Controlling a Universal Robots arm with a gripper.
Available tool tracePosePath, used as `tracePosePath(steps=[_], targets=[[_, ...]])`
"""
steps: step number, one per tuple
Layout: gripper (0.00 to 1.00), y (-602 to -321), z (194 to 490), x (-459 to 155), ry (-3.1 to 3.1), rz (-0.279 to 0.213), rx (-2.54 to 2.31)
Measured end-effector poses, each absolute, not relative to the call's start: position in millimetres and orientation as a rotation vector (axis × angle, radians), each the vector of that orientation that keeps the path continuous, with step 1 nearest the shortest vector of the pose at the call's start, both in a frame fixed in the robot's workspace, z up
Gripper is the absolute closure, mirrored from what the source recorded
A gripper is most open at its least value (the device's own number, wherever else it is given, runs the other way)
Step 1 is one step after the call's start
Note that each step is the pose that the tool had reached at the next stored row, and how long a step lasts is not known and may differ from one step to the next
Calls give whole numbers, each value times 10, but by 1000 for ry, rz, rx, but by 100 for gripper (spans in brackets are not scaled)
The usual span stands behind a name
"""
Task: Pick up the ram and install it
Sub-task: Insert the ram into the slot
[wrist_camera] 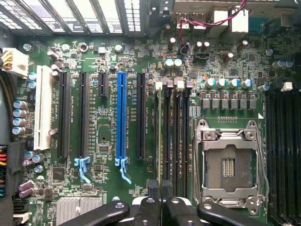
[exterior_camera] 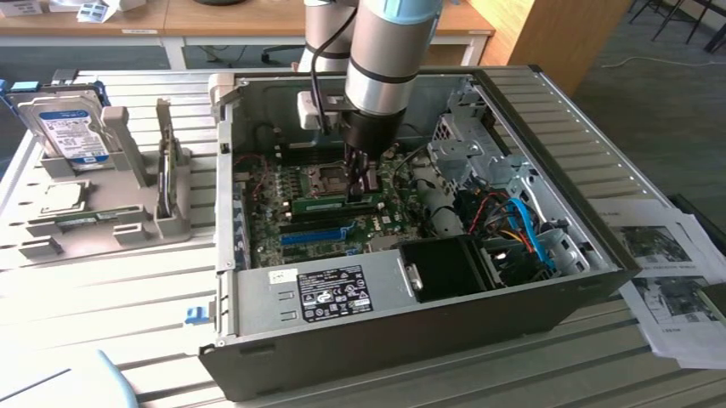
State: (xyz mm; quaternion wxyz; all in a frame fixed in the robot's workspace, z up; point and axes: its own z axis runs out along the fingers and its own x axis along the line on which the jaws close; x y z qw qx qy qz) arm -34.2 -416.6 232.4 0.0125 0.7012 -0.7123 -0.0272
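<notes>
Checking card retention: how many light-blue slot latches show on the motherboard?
2: one latch at the long blue slot's end, another at a nearby long black slot's end. The claw may hide more.

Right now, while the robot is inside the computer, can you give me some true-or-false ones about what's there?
1. The case is open. True.
2. The long coloured slot is red. False: the slot is blue.
3. A hard drive stands outside the case. True.
4. The gripper hangs over the papers. False: it is down inside the case, over the motherboard; the papers lie outside the case.
</notes>
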Motion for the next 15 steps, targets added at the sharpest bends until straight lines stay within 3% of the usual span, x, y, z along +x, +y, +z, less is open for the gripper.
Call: tracePosePath(steps=[15], targets=[[89,-4166,2323,-341,-2211,-85,2195]])
